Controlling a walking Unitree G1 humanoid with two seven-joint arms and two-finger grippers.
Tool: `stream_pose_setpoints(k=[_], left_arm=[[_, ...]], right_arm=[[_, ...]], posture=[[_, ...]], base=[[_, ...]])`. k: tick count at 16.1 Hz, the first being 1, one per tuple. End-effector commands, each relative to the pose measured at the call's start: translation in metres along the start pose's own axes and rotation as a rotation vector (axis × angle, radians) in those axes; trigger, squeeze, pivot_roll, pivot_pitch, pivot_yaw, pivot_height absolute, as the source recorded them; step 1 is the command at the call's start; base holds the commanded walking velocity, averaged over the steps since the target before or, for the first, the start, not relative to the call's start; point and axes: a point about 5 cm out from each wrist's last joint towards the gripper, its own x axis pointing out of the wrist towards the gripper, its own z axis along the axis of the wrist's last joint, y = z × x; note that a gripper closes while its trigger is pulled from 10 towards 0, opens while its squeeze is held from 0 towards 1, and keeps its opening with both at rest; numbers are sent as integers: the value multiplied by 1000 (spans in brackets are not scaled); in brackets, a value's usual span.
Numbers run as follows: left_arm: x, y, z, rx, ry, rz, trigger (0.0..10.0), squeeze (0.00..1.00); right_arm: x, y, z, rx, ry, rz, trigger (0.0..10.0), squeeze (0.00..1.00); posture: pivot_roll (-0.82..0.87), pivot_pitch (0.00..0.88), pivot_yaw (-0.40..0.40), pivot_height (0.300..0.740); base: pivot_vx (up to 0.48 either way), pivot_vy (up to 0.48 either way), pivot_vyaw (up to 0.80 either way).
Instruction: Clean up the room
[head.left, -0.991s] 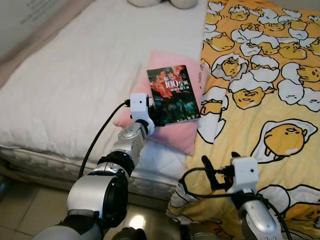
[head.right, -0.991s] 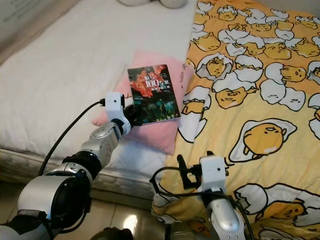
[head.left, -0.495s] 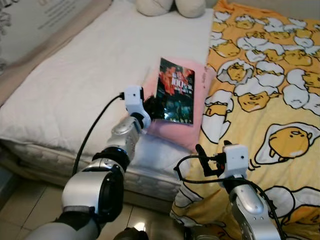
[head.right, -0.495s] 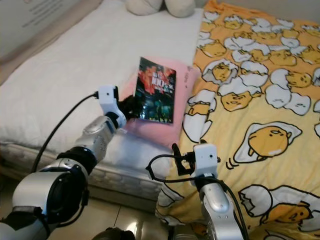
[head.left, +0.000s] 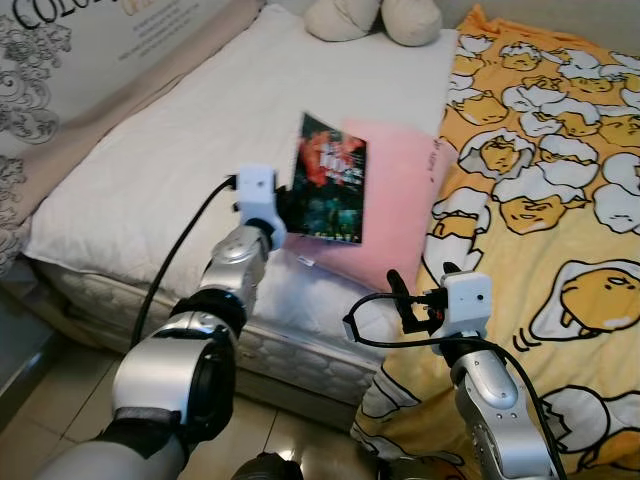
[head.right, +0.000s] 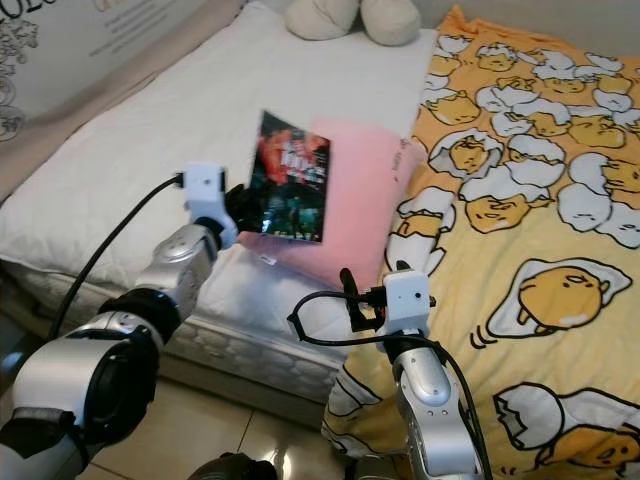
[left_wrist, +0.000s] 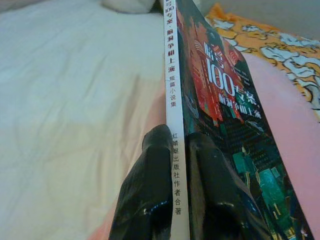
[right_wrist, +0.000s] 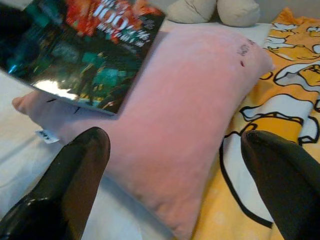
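A dark paperback book (head.left: 332, 178) with a red and teal cover hangs tilted just above the left part of a pink pillow (head.left: 402, 205) on the bed. My left gripper (head.left: 286, 207) is shut on the book's left edge. In the left wrist view its two black fingers (left_wrist: 150, 185) clamp the book (left_wrist: 215, 90) at the white spine. My right gripper (head.left: 420, 286) hovers open near the bed's front edge, short of the pillow (right_wrist: 190, 100), with nothing between its fingers (right_wrist: 75, 185).
The pillow lies on a white mattress (head.left: 150, 170), beside a yellow duvet (head.left: 560, 200) printed with egg characters. A beige plush toy (head.left: 375, 18) sits at the head of the bed. A lettered panel (head.left: 60, 60) stands at the left. Tiled floor (head.left: 50, 400) runs below.
My left gripper has raised the book off the pillow, tipped it from flat to a slant and carried it left. The camera has shifted too. The right gripper stays open.
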Motion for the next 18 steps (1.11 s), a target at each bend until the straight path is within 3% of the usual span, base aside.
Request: stream_pose_setpoints(k=[1,14,18], left_arm=[[7,-8,23,60,-76,-29,10000,0],[9,-15,29,118,-88,-47,10000,0],[10,-20,24,159,-64,-34,10000,0]], right_arm=[[-1,0,-1,7,-10,-4,10000,0],[-7,-2,-1,7,-28,-28,10000,0],[-9,-1,-1,9,-36,-35,10000,0]], posture=[[-108,0,69,740],[-136,0,88,740],[-141,0,87,740]], base=[[0,480,0],[0,480,0],[0,0,0]])
